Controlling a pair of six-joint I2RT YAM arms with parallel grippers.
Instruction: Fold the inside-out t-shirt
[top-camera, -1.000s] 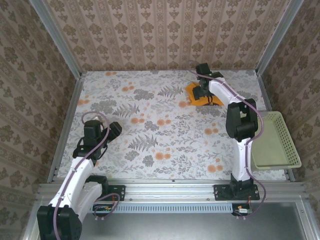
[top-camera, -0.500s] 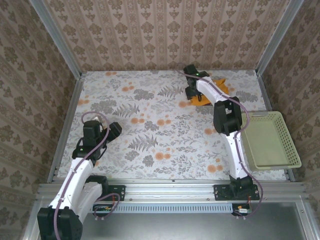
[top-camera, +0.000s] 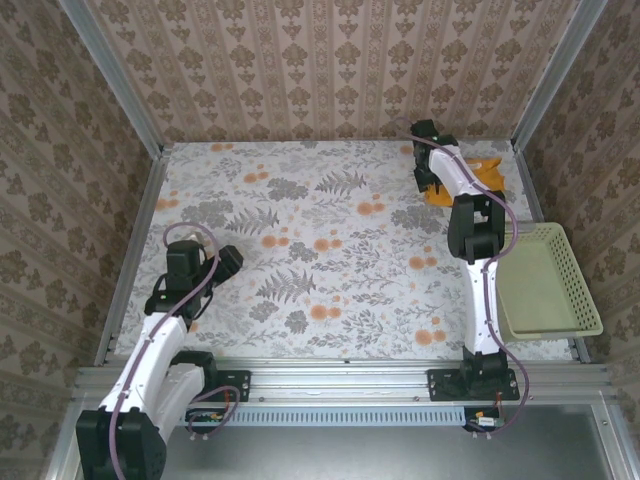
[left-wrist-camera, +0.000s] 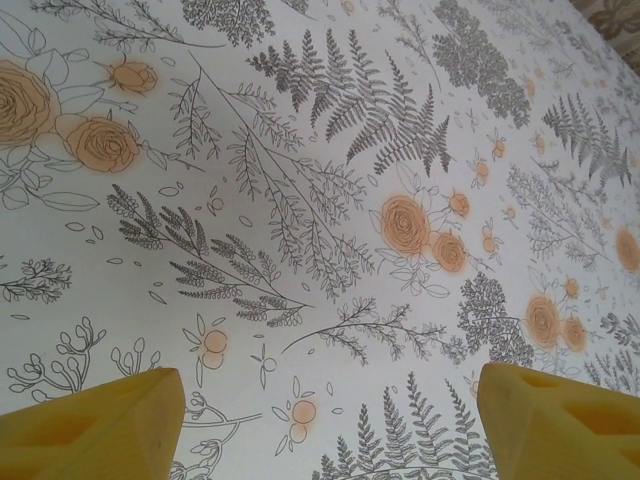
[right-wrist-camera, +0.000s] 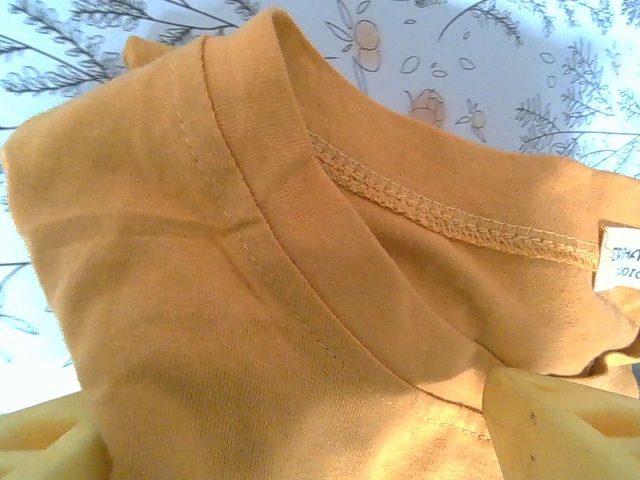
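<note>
Just beyond the basket (top-camera: 545, 280), the t-shirt (top-camera: 485, 176) lies folded; right jaws, spread wide, hold a thick handful; left jaws gape empty over the desk (top-camera: 330, 230).

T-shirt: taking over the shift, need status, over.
Left gripper open over table. Right gripper astride folded t-shirt collar, far right corner; grip unclear. Basket beside right arm, apart from t-shirt.
</note>
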